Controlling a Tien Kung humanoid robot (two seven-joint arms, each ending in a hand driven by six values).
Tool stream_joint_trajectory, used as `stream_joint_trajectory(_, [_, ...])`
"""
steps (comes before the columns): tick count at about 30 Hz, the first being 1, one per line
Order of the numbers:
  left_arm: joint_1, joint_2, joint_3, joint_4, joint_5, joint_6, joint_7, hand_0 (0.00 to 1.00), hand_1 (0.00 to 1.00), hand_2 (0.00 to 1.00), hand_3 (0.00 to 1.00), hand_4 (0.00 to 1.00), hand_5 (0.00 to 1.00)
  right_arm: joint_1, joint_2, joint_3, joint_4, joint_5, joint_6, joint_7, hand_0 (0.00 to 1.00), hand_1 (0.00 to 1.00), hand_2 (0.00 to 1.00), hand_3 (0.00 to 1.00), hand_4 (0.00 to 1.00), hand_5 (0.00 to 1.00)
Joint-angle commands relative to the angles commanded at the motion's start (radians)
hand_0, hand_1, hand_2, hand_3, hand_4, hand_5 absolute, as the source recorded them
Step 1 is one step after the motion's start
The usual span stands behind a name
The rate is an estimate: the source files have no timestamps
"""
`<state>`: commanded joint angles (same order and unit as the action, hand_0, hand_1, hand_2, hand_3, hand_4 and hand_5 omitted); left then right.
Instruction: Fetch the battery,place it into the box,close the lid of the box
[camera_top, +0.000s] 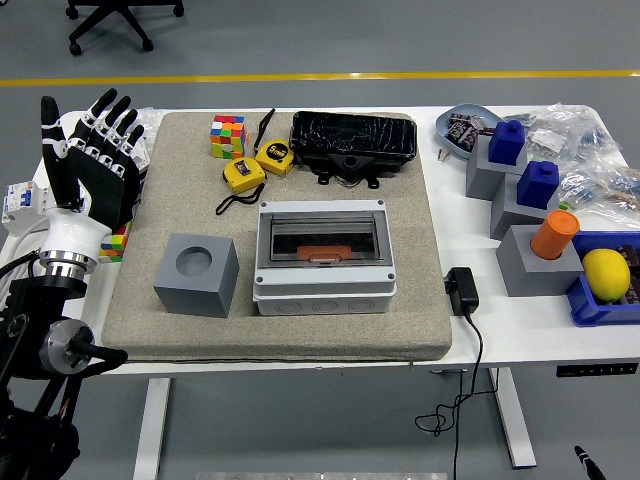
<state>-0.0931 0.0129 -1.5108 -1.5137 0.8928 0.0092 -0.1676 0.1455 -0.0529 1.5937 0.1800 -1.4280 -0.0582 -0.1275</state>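
The grey plastic box (323, 254) stands in the middle of the beige mat (400, 325). Its dark see-through lid (322, 237) lies down over the top. An orange object (322, 254) shows through the lid inside the box; I cannot tell if it is the battery. My left hand (88, 160) is raised upright over the table's left edge, well left of the box, with fingers spread and holding nothing. The right arm is out of view except for a fingertip at the bottom right corner.
A grey block with a round hole (197, 274) sits left of the box. Two yellow tape measures (244, 174), a colour cube (228, 135) and a black case (353, 143) lie behind. A black adapter (461, 289), grey stands, an orange cylinder (555, 234) and a lemon (606, 273) are on the right.
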Motion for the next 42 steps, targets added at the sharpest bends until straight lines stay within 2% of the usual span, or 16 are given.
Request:
stream_joint_trajectory(17, [0.008, 0.006, -0.001, 0.002, 0.008, 0.003, -0.001, 0.885, 0.876, 0.819, 0.783, 0.998, 0.998, -0.004, -0.002, -0.010, 0.000, 0.002, 0.003, -0.001, 0.794, 0.714, 0.727, 0.770, 0.998, 0.998])
stream_joint_trajectory(18, [0.008, 0.006, -0.001, 0.002, 0.008, 0.003, -0.002, 0.887, 0.853, 0.793, 0.849, 0.998, 0.998, -0.005, -0.001, -0.010, 0.000, 0.002, 0.004, -0.001, 0.795, 0.714, 0.726, 0.770, 0.998, 0.998])
stream_joint_trajectory(29, [0.011, 0.008, 0.001, 0.005, 0.003, 0.009, -0.007, 0.885, 0.848, 0.790, 0.858, 0.998, 0.998, -0.003, -0.002, -0.007, 0.000, 0.002, 0.004, 0.001, 0.795, 0.714, 0.726, 0.770, 0.998, 0.998])
stream_joint_trajectory(30, [0.011, 0.008, 0.002, 0.006, 0.001, 0.012, -0.009, 0.889, 0.824, 0.718, 0.943, 0.998, 0.998, -0.003, -0.001, -0.005, 0.000, 0.001, 0.004, 0.001, 0.794, 0.714, 0.726, 0.770, 0.998, 0.998])
stream_joint_trajectory(35, [0.007, 0.006, 0.003, 0.004, 0.009, 0.017, -0.012, 0.889, 0.824, 0.718, 0.943, 0.998, 0.998, -0.005, 0.000, -0.003, 0.000, 0.002, 0.004, 0.001, 0.794, 0.714, 0.726, 0.770, 0.998, 0.998])
stream_joint_trajectory(36, [0.007, 0.006, 0.001, 0.004, 0.011, 0.015, -0.011, 0.889, 0.843, 0.773, 0.892, 0.998, 0.998, -0.005, 0.000, -0.004, 0.000, 0.003, 0.004, 0.001, 0.794, 0.713, 0.725, 0.770, 0.998, 0.998])
stream_joint_trajectory(41, [0.011, 0.006, -0.005, 0.007, 0.016, 0.011, -0.006, 0.889, 0.843, 0.773, 0.892, 0.998, 0.998, -0.006, 0.001, -0.003, 0.000, 0.005, 0.004, 0.000, 0.794, 0.713, 0.725, 0.770, 0.998, 0.998])
stream_joint_trajectory(42, [0.011, 0.006, -0.005, 0.007, 0.016, 0.010, -0.006, 0.899, 0.867, 0.806, 0.795, 0.998, 0.998, -0.006, 0.001, -0.002, 0.000, 0.005, 0.004, 0.001, 0.793, 0.711, 0.725, 0.770, 0.998, 0.998])
